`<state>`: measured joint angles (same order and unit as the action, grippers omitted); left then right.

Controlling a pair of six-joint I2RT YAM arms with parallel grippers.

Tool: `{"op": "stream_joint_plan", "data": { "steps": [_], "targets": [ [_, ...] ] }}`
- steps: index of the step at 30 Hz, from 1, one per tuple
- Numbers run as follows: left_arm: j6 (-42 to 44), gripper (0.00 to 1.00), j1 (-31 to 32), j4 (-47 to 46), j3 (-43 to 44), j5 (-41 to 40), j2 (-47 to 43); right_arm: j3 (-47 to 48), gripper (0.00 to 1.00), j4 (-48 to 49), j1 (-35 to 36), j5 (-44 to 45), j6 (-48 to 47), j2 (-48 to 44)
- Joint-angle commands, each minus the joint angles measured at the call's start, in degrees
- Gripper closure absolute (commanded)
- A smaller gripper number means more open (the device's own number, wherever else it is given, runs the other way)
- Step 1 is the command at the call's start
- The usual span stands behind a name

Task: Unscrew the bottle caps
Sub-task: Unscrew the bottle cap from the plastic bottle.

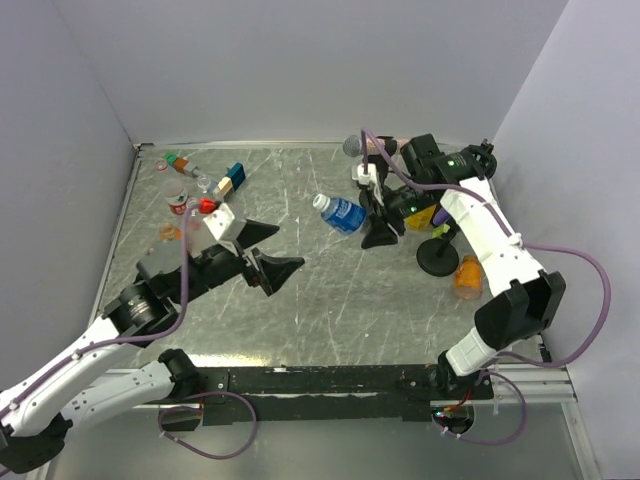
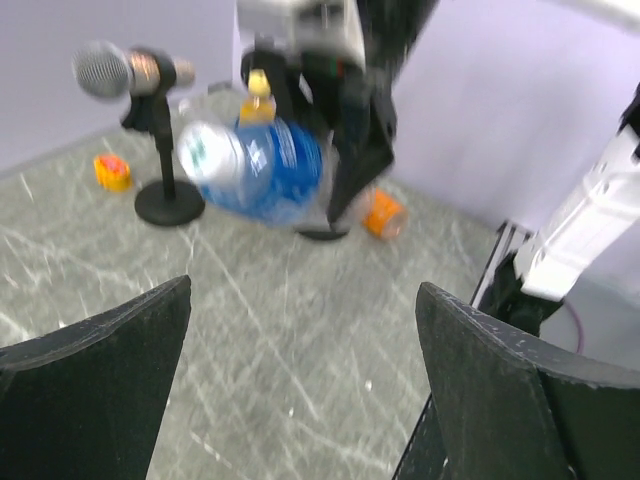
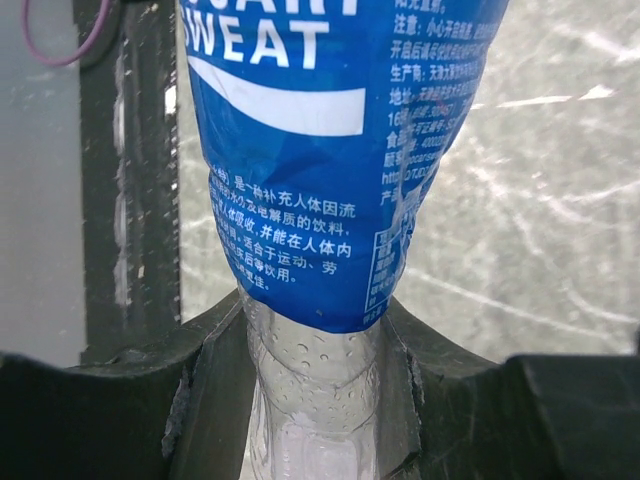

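From above, the right end effector (image 1: pixel 368 217) was clenched on the base end of a blue-labelled bottle (image 1: pixel 342 213), which lay tilted above the middle of the grey surface (image 1: pixel 350 300), its white cap (image 1: pixel 321 201) pointing left and away from the arm. The left end effector (image 1: pixel 286 249) hung released, its fingers spread wide with nothing between them, pointing towards the bottle but well apart from it. An orange bottle (image 1: pixel 467 277) lay on the surface near the right arm, a mic (image 1: pixel 352 146) stood at the far edge, and a cluster of blocks (image 1: pixel 232 179) and other small items sat in the far left corner. From the left wrist, both black fingers (image 2: pixel 100 375) framed the bottom of the view, wide apart and empty; beyond them the bottle (image 2: pixel 262 172) was held off the surface with its cap (image 2: pixel 200 150) facing the camera, the mic (image 2: pixel 105 72) to its left and the orange bottle (image 2: pixel 382 213) lying behind it. From the right wrist, the fingers (image 3: pixel 205 400) pressed on both sides of the bottle's clear lower part, with the blue label (image 3: pixel 320 150) filling the view above them.
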<state>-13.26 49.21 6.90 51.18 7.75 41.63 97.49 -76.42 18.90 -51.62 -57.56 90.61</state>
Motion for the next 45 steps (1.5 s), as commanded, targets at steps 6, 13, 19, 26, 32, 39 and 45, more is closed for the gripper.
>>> {"op": "stream_joint_plan", "data": {
  "steps": [6,13,19,26,32,39,45],
  "targets": [
    [-2.0,0.03,0.2,-2.1,3.1,-2.7,-2.9,-9.5,0.68,0.8,5.4,0.3,-0.4,-7.3],
    [-0.5,0.03,0.1,2.8,7.8,-7.3,-2.8,-15.1,0.68,8.2,14.0,4.0,1.2,-8.4],
    [-0.4,0.03,0.1,11.0,12.9,-4.6,1.7,-18.1,0.68,10.6,15.6,5.8,1.4,-10.5],
    [3.6,0.03,0.1,15.9,14.0,2.2,3.0,-23.0,0.68,7.4,14.2,0.4,-5.8,-15.3],
    [12.2,0.01,0.1,15.9,8.8,11.3,3.2,-29.4,0.67,9.7,14.1,-3.7,-9.2,-22.0],
    [19.9,0.01,0.2,9.7,-2.9,19.7,-5.7,-38.2,0.67,16.5,14.0,-3.6,-5.6,-27.2],
    [20.5,0.01,0.2,-2.8,-12.8,25.9,-11.1,-37.8,0.67,16.9,14.1,0.5,-3.3,-28.6]
  ]
}}
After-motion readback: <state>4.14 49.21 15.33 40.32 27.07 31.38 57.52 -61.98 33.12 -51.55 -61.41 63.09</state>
